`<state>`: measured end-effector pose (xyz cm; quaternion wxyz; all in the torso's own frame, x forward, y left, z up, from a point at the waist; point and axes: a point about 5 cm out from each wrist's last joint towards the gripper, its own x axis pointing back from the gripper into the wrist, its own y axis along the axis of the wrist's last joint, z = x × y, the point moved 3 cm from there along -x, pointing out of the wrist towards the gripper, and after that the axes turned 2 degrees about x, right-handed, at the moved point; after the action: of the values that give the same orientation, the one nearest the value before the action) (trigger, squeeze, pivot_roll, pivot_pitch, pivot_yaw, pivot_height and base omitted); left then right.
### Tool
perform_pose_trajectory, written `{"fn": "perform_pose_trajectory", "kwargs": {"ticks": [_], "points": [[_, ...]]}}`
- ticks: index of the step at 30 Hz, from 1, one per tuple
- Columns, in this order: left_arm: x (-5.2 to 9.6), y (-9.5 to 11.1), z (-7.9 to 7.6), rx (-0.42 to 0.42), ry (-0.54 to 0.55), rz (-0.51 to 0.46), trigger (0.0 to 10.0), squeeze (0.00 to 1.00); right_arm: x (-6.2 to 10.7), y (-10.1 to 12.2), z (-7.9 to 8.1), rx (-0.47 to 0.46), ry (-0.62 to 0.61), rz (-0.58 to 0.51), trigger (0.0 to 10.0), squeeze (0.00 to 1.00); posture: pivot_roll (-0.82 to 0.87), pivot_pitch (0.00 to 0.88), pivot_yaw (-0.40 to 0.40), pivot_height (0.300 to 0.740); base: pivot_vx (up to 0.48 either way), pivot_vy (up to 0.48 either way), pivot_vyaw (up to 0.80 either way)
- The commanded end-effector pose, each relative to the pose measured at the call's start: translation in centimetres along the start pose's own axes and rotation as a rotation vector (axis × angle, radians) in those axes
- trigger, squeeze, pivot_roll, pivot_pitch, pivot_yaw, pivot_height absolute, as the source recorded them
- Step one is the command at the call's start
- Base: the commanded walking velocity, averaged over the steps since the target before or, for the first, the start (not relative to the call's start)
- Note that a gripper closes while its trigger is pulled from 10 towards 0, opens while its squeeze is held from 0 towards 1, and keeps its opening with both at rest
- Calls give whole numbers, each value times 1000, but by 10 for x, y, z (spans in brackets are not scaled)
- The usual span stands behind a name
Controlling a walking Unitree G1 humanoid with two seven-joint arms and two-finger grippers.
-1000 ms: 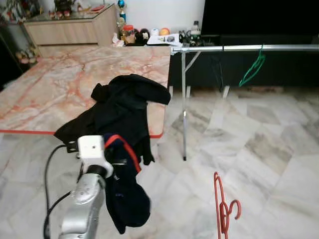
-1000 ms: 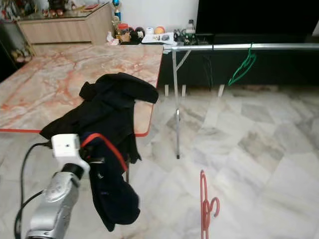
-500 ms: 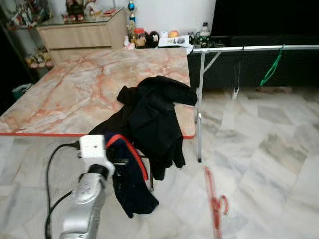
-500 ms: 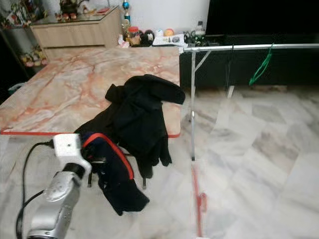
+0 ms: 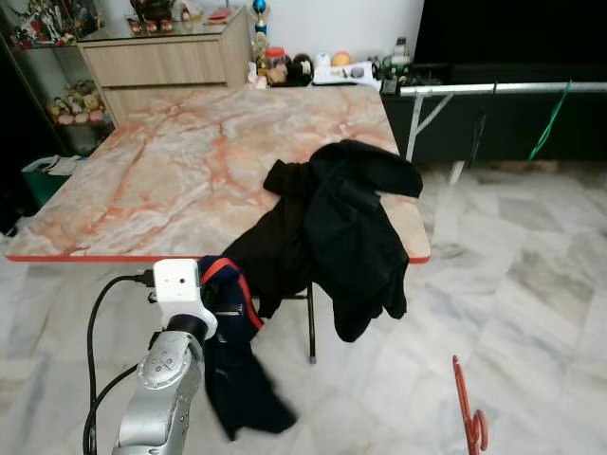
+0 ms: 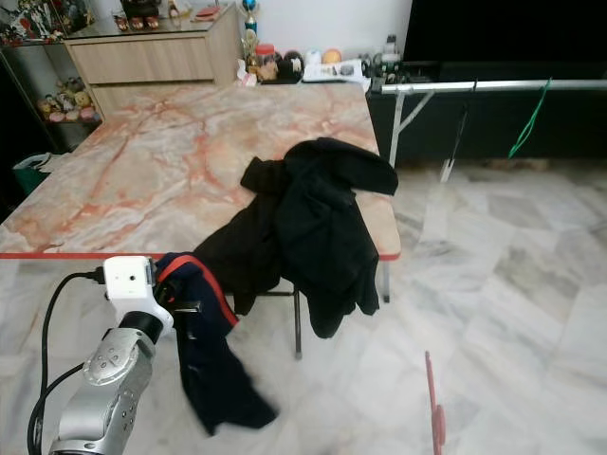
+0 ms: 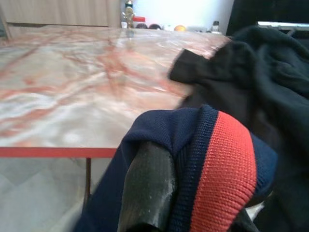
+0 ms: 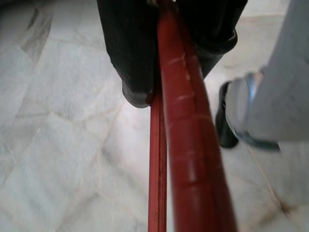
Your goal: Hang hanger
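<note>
Red hanger (image 8: 186, 121), smooth plastic, sits pinched between the black fingers (image 8: 133, 58) of the right gripper (image 8: 166, 53); in the head views it hangs low at near right over the pale marble floor (image 5: 531, 284), hook bend upward. Green hanger (image 5: 548, 121) hangs on the silver metal rail (image 5: 503, 88) at far right, well apart from the red one.

Left arm (image 5: 161, 398) is raised at near left, silver w/ white wrist block and black cable. Left gripper (image 7: 188, 203) carries a navy garment (image 5: 237, 370) w/ a red ribbed band (image 7: 222, 169) draped over one black finger (image 7: 147, 188); cloth covers the fingers, so can't tell if spread or pressed together.

Surface (image 5: 171, 171) is pink-orange veined marble w/ red edge, rectangular. Black garment (image 5: 341, 218), soft and crumpled, lies on its near right corner and spills over the edge, just beside the navy one. Wooden cabinet (image 5: 161, 62) at far left; small bottles and fruit-like items (image 5: 322, 64) cluster beyond the far edge, too small to tell apart.
</note>
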<state>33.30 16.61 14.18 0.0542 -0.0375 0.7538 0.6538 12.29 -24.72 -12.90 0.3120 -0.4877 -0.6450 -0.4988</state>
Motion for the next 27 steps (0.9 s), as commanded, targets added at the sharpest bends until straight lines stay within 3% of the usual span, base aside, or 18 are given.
{"fn": "perform_pose_trajectory", "kwargs": {"ticks": [1,3,5,10,27], "points": [[0,13,12,-16,26,-51,10000,0,1,8,14,32,50,-44,10000,0,92,61,17,740,0,0,0],[-1,17,12,-12,23,-75,10000,0,4,15,29,40,131,-119,10000,0,92,61,17,740,0,0,0],[-3,21,11,-8,13,-93,10000,0,6,12,36,-12,168,-122,10000,0,85,60,19,740,0,0,0],[-3,31,13,-12,4,-128,10000,0,7,-2,41,-70,181,-84,10000,0,93,59,23,740,0,0,0],[-2,45,30,-65,28,-163,10000,0,10,-14,55,-34,253,-35,10000,0,102,60,33,740,0,0,0]]}}
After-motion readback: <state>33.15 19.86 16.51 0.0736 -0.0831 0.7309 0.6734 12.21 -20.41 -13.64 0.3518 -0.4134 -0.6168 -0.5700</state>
